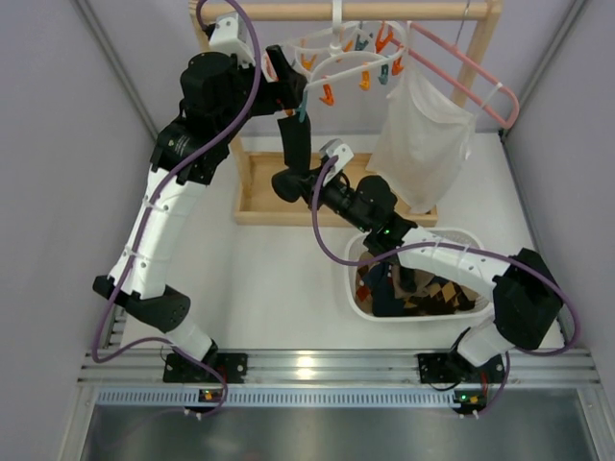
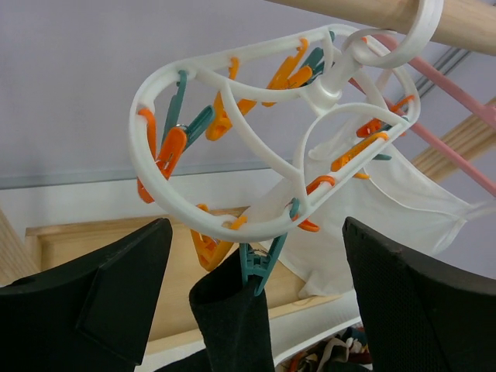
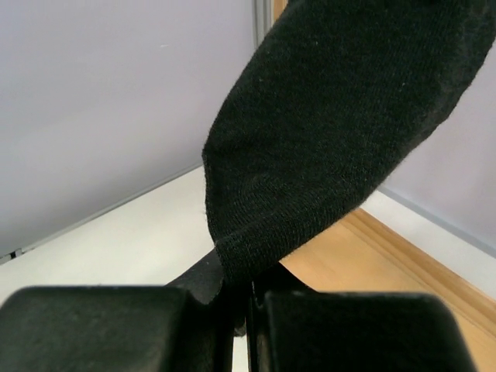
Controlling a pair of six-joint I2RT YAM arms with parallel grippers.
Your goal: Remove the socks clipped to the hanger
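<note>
The white looped hanger (image 1: 336,58) (image 2: 256,228) hangs by its hook from the wooden rail, with orange and teal clips along its ring. One black sock (image 1: 296,144) (image 2: 232,318) hangs from a teal clip (image 2: 260,267) on the ring's lower edge. My left gripper (image 1: 293,96) (image 2: 257,252) is open, one finger either side of that clip and the sock's cuff, touching neither. Lower down, my right gripper (image 1: 288,182) (image 3: 248,298) is shut on the sock's (image 3: 333,132) bottom end, and the fabric runs up from its jaws.
A white mesh bag (image 1: 423,134) hangs from a pink wire hanger (image 1: 471,72) just right of the white one. The wooden rack's rail (image 1: 365,12) and base (image 1: 259,197) sit behind. A white basket (image 1: 351,279) holding several socks stands under my right arm.
</note>
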